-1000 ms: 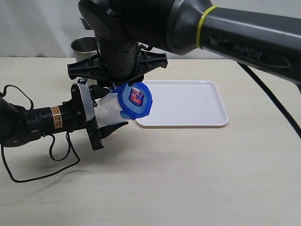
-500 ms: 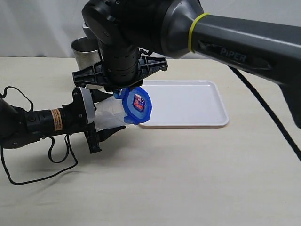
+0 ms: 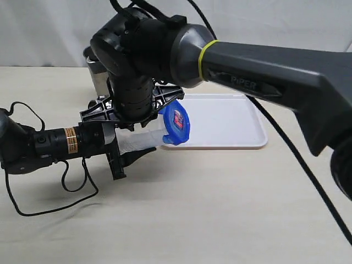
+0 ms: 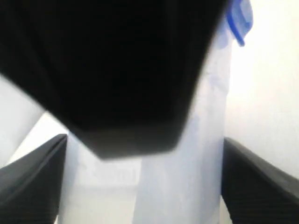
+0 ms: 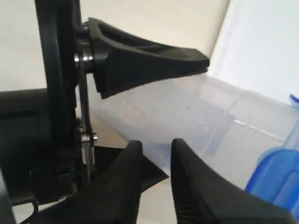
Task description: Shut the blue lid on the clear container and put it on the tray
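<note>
My left gripper [image 3: 135,145] is shut on the clear container [image 3: 138,141] and holds it on its side just above the table. The container's mouth points at the tray [image 3: 220,124]. The blue lid [image 3: 176,124] sits on that mouth, over the tray's near left corner. In the left wrist view the container [image 4: 187,163] fills the space between both fingers [image 4: 261,182]. My right gripper [image 5: 156,147] hovers against the container's side [image 5: 210,116], open by a narrow gap with nothing between its fingers. The lid [image 5: 275,182] shows at that view's edge.
A grey metal tumbler [image 3: 94,69] stands at the back left, mostly hidden behind the right arm. The right arm's wrist [image 3: 137,60] reaches across from the right and hangs over the left gripper. Black cables [image 3: 60,187] trail on the table by the left arm.
The container has dropped and levelled out, its lid end swinging right over the tray corner. The right wrist has come lower over it, and the right jaws have narrowed.
</note>
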`<action>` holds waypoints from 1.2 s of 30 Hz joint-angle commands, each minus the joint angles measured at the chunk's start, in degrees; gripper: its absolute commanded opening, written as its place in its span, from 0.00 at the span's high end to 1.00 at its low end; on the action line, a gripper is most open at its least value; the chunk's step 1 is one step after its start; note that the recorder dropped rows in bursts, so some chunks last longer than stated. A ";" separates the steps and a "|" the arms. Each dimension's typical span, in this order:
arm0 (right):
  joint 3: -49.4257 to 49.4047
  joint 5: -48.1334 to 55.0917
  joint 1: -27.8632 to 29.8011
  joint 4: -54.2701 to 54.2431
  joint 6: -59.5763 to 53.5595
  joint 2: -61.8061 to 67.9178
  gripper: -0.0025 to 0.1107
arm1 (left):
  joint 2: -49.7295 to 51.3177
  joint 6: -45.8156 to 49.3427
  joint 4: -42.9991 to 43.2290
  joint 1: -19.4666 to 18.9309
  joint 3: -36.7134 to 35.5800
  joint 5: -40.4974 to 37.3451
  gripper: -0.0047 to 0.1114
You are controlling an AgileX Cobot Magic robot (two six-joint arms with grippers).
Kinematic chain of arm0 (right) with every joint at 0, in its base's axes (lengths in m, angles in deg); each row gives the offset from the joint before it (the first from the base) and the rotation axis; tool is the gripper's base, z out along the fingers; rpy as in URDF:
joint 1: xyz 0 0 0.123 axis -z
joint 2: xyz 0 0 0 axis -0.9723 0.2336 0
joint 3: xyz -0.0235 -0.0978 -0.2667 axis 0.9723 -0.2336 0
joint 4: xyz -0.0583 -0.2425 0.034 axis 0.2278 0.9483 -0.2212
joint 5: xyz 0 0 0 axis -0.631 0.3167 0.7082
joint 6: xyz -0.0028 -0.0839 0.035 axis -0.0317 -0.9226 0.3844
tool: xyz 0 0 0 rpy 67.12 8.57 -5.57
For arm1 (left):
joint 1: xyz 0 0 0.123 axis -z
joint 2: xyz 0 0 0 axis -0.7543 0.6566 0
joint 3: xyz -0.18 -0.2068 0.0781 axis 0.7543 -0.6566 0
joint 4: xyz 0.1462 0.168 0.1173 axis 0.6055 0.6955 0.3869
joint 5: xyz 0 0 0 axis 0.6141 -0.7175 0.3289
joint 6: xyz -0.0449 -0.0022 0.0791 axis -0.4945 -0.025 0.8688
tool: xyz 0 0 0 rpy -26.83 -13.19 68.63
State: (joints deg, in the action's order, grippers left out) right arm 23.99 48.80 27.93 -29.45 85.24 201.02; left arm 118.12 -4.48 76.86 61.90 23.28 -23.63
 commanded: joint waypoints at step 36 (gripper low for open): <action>-0.55 -2.20 5.08 -8.95 -17.40 -14.57 0.85 | -1.27 -1.28 -2.69 0.55 0.31 4.70 0.96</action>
State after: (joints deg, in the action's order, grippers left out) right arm 22.71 47.41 32.84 -38.14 68.92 190.35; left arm 117.63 -5.53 74.81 62.27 23.28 -21.19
